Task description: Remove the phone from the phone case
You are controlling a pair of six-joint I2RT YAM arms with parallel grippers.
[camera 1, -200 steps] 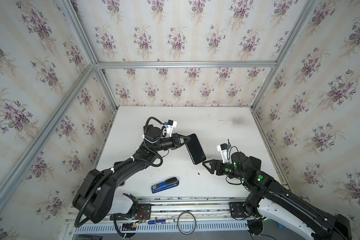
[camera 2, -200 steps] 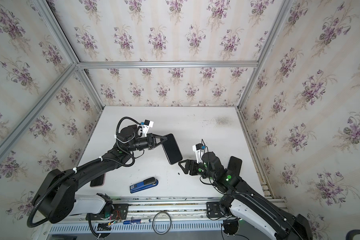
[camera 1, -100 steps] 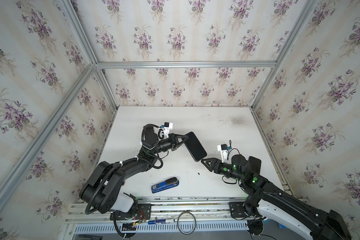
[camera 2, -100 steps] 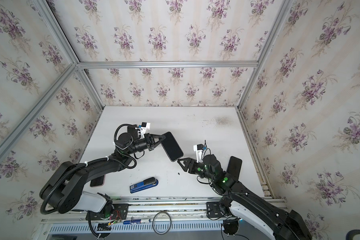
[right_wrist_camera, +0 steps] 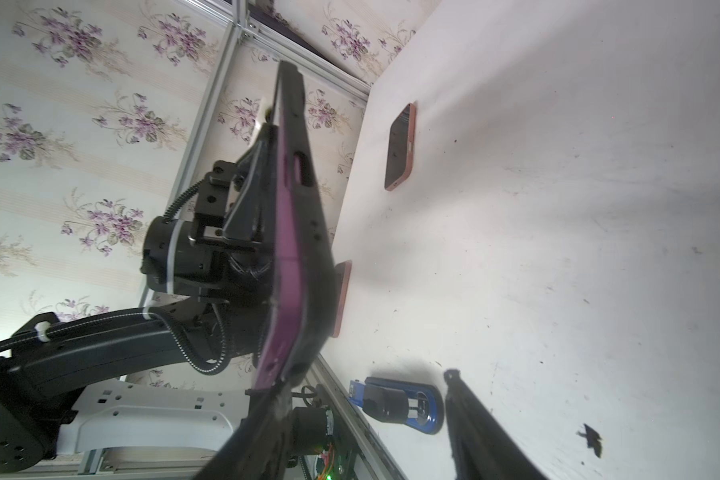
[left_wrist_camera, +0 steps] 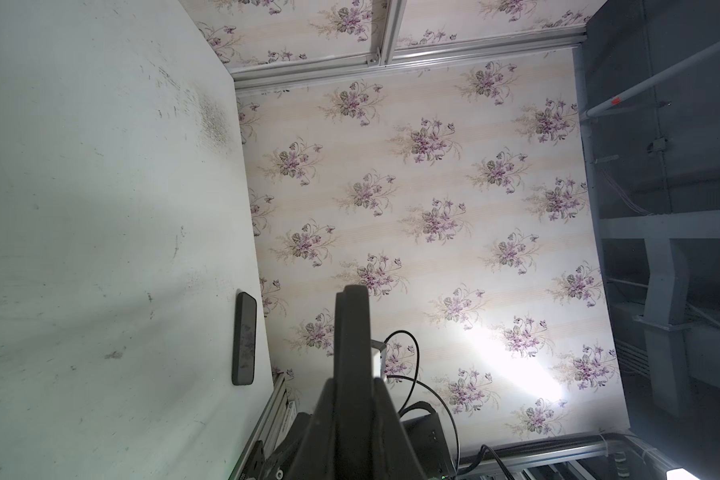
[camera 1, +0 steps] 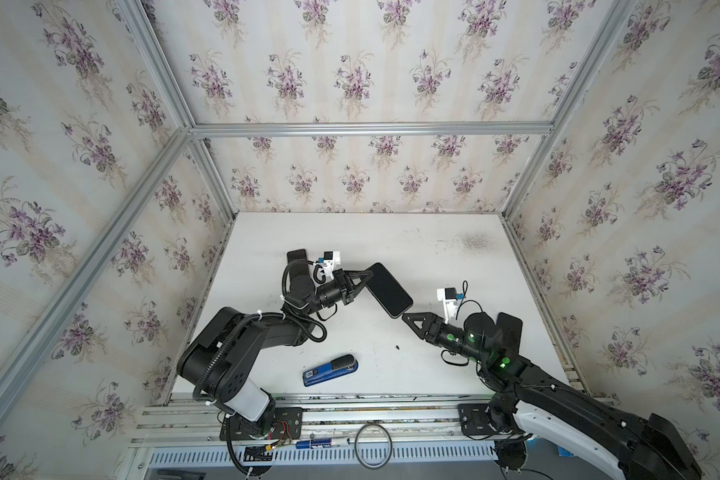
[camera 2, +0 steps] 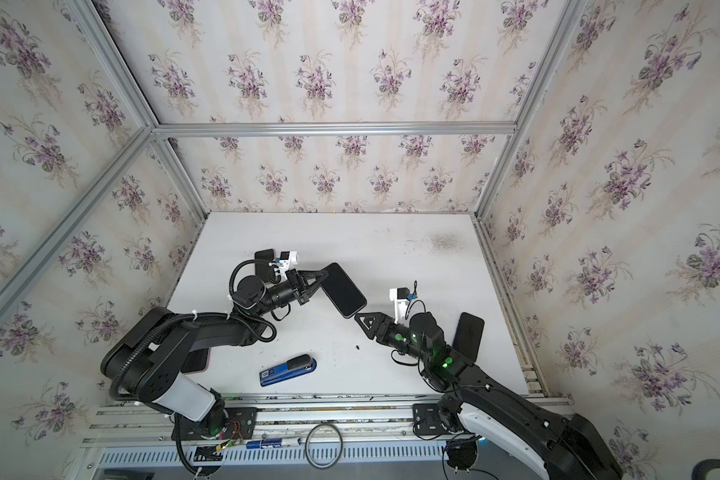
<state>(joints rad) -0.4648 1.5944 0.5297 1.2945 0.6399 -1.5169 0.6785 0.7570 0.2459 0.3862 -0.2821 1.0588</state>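
Field notes: we find the left gripper (camera 1: pixel 366 277) clamped tight on one short end of the phone (camera 1: pixel 389 289). It holds the phone off the white table (camera 1: pixel 391 237) near the middle of the work area. In both top views the dark screen faces up, and the long side runs from the left gripper toward the right arm. The phone sits in its phone case (right_wrist_camera: pixel 308 216). The right wrist view shows it edge-on, with a dark rim cut by a slot and small holes and a purple face on the side toward the camera. In the left wrist view the same edge rises straight out from between the pinched fingers (left_wrist_camera: pixel 387 424). The right gripper (camera 1: pixel 406 317) is at the phone's free end with its jaws parted and nothing pinched between them. One finger (right_wrist_camera: pixel 267 415) lies against or just beside that end, and we cannot tell whether it touches. The other finger (right_wrist_camera: pixel 470 415) stands well apart from the phone. A blue and black stapler (camera 1: pixel 330 370) lies toward the front edge of the table, between the two arms. A second phone (camera 1: pixel 509 328) lies flat by the right edge, behind the right arm. A third phone (camera 1: pixel 298 255), reddish-brown at the rim, lies flat beside the left wrist. A fourth phone (camera 2: pixel 196 359) is partly hidden under the left arm.
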